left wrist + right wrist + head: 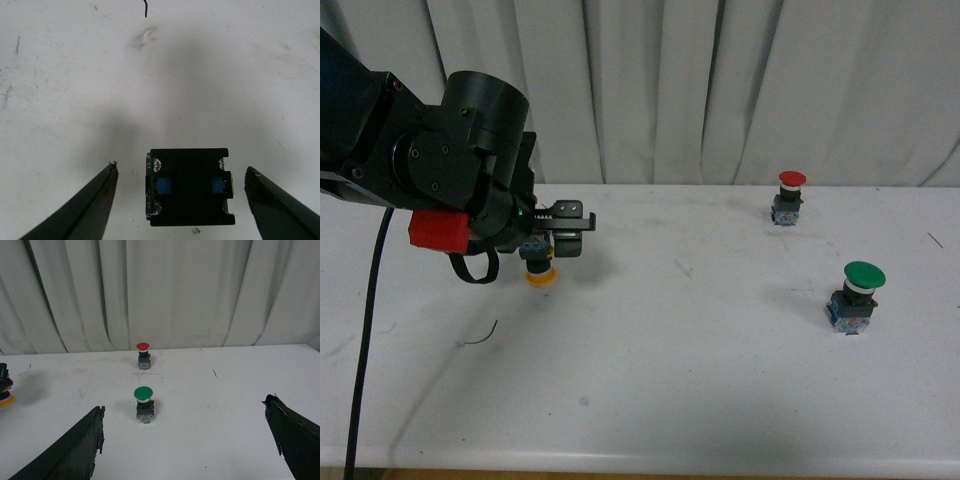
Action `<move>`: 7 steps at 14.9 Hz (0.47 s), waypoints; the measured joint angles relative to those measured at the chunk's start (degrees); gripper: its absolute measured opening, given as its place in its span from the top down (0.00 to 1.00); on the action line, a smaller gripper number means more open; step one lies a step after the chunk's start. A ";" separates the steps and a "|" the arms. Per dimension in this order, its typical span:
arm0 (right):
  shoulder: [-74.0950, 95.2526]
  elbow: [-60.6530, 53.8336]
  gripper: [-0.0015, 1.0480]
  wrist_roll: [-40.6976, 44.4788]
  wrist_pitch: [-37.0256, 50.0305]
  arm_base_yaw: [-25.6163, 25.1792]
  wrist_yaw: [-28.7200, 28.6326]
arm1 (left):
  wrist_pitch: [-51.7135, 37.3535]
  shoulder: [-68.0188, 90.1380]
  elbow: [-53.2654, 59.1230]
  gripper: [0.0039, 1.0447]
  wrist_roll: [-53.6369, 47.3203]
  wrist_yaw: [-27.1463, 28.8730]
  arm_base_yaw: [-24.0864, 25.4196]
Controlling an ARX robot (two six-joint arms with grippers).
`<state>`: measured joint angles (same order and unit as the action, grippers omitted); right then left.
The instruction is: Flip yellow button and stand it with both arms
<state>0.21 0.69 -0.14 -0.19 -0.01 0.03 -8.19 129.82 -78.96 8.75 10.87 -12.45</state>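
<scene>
The left gripper [182, 167] hangs spread wide around the yellow button [187, 190], apparently cap-down toward the table's [720, 380] left edge; the right gripper [185, 407] gapes empty.

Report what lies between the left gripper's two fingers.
The yellow button, cap down, blue contact block facing up, sits between the open left gripper's fingers, bare table either side. The left wrist view shows it.

Yellow button [539, 274], upside down on its cap, black-and-blue body upward, apparently on table [720, 380]
</scene>
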 joint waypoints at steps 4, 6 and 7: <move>0.00 0.00 0.06 0.00 0.00 0.00 0.00 | -1.14 -0.04 -0.02 0.65 0.98 -0.92 0.00; 0.00 0.00 0.06 0.00 0.02 0.00 0.00 | -1.36 -0.13 -0.02 0.66 1.40 -1.36 0.00; 0.00 0.00 0.06 0.00 0.00 0.00 0.00 | -1.40 -0.15 -0.02 0.66 1.40 -1.42 0.00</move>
<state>0.21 0.69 -0.14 -0.19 -0.01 0.03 -9.58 129.67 -78.98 10.15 9.45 -12.45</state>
